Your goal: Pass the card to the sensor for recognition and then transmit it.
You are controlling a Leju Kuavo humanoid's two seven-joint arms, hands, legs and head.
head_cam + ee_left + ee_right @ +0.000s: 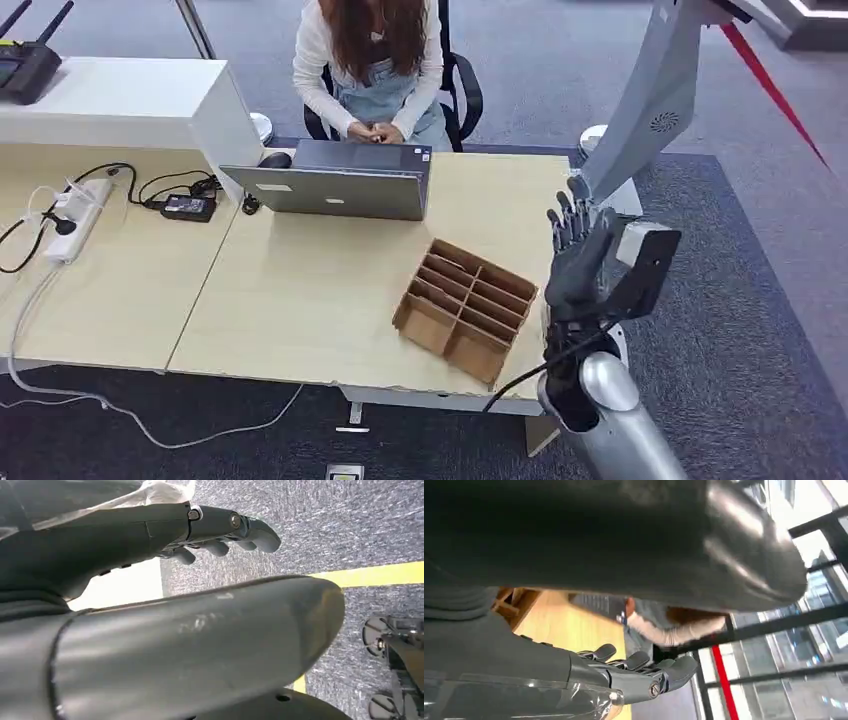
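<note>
Desk [300, 300] edge behind right hand [580, 265]

I saw a light wood worktop [300, 300], brown cardboard divider box [465, 310], grey laptop [335, 185], white power strip [75, 220]. Right robot hand [580, 265] was dark grey. Carpet [350, 525] was speckled grey with a yellow stripe [370, 573].

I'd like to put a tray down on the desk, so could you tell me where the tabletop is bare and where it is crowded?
The widest bare patch on the desk lies between the laptop and the near edge, left of the cardboard divider box. A smaller strip lies between box and laptop. The far left is crowded: power strip, cables, black adapter. The right hand is raised beside the desk's right edge.
</note>
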